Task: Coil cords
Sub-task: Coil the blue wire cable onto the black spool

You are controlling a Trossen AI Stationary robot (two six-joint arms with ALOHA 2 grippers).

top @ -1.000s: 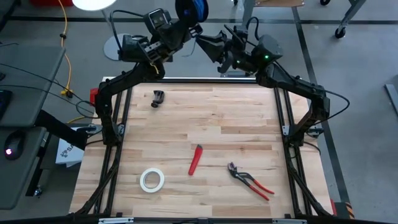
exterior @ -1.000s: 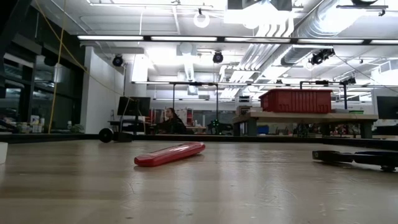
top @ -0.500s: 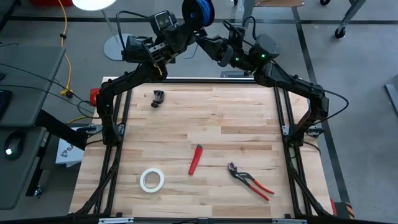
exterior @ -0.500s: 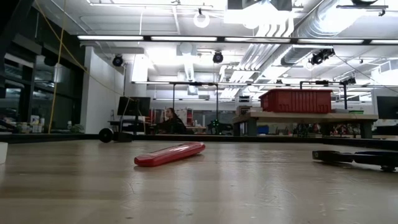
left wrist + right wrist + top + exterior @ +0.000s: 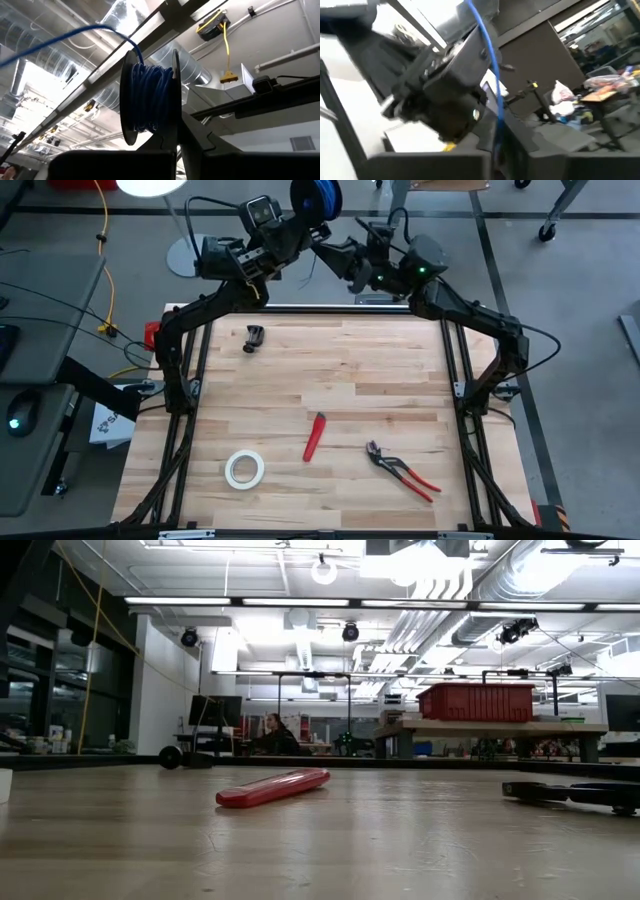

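A black spool point(image 5: 150, 100) wound with thin blue wire is held high beyond the table's far edge, with my left gripper point(image 5: 176, 146) shut on it; the high view shows the spool point(image 5: 315, 195) too. The wire's free end point(image 5: 65, 37) leaves the spool's top. In the right wrist view the wire point(image 5: 487, 55) runs down between the fingers of my right gripper point(image 5: 497, 142), which is shut on it. In the high view my right gripper point(image 5: 335, 255) sits just right of the spool. My left gripper pinches the lower rim of one spool flange point(image 5: 175, 127) between its two fingers. The fingers point steeply up and the spool stands above them, clear of the table. My right gripper pinches the free blue wire point(image 5: 498, 125) between its fingers, a single strand. The wire rises from the fingers toward the spool.
On the wooden table point(image 5: 400, 370) lie a red-handled tool point(image 5: 315, 436), red-handled pliers point(image 5: 402, 471), a white tape roll point(image 5: 244, 469) and a small black part point(image 5: 254, 337). The low view shows the red tool point(image 5: 272, 787) and the pliers point(image 5: 575, 792).
My right gripper has shut its fingers on the blue wire next to the spool, its wrist rolling a little. My left gripper keeps the spool in the same place.
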